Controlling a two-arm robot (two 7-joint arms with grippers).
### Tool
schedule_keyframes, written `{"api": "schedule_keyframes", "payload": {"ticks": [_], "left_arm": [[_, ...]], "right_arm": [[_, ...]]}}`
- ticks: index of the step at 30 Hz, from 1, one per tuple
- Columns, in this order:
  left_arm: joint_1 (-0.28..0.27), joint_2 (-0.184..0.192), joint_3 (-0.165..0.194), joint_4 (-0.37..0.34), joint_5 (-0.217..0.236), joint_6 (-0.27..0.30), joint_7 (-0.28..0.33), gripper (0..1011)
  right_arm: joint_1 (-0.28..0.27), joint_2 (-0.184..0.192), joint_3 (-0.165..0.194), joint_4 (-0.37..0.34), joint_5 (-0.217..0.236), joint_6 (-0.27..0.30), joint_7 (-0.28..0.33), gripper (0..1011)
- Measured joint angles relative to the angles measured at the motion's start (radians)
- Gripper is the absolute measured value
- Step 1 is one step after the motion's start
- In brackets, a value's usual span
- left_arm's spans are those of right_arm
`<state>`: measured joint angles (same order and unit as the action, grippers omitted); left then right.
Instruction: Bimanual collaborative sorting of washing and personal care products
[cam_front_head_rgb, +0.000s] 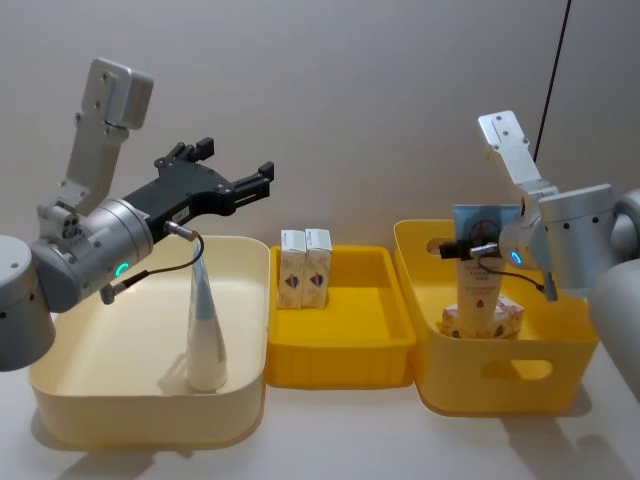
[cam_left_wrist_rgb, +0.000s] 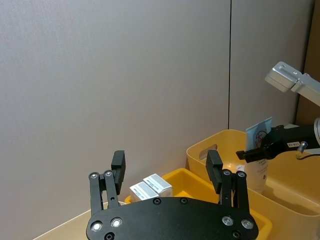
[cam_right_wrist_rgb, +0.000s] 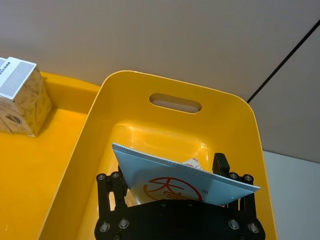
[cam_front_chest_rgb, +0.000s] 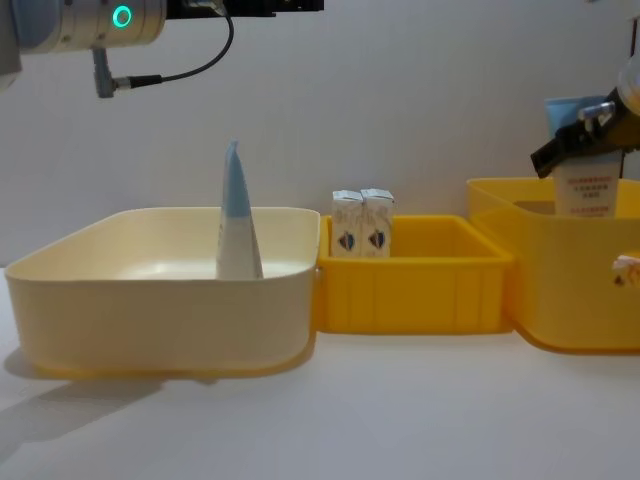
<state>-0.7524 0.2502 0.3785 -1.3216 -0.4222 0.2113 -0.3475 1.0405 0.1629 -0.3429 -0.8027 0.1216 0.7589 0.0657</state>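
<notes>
A tall light-blue squeeze tube (cam_front_head_rgb: 205, 335) stands upright on its white cap end in the cream plastic bin (cam_front_head_rgb: 100, 395) on the table (cam_front_head_rgb: 330, 440), long axis vertical, flat crimp pointing straight up, set toward the bin's right side w/ bare floor all round it. In the chest view the crimp rises well above the bin rim.

Left gripper (cam_front_head_rgb: 232, 170) hangs high above the cream bin's back edge, well apart from the tube, pointing toward the wall; jaws apart, nothing between them (left wrist view shows the gap clearly).

The shallow yellow plastic tray (cam_front_head_rgb: 345, 360) sits in the middle, touching the bins on either side. Two small white cartons with blue-red emblem (cam_front_head_rgb: 304, 266) stand upright side by side, touching, at the tray's back-left corner; rest of the tray floor is open.

Right gripper (cam_front_head_rgb: 462, 249) is over the deep yellow plastic bin with handle cut-outs (cam_front_head_rgb: 505, 375), jaws clamped on a second light-blue squeeze tube (cam_front_head_rgb: 484, 270). This tube is also near vertical, wide flat crimp up above the bin rim, lower end down inside the bin. Another item lies on the bin floor at the tube's foot; can't tell what it is. The bin's back wall & handle slot are beyond the tube, w/ open floor between.
</notes>
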Motion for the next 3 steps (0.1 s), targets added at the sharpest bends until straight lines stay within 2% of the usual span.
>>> {"api": "schedule_keyframes", "payload": {"ticks": [3], "left_arm": [[0.000, 0.000, 0.000, 0.000, 0.000, 0.000, 0.000, 1003]], "right_arm": [[0.000, 0.000, 0.000, 0.000, 0.000, 0.000, 0.000, 1001]]}}
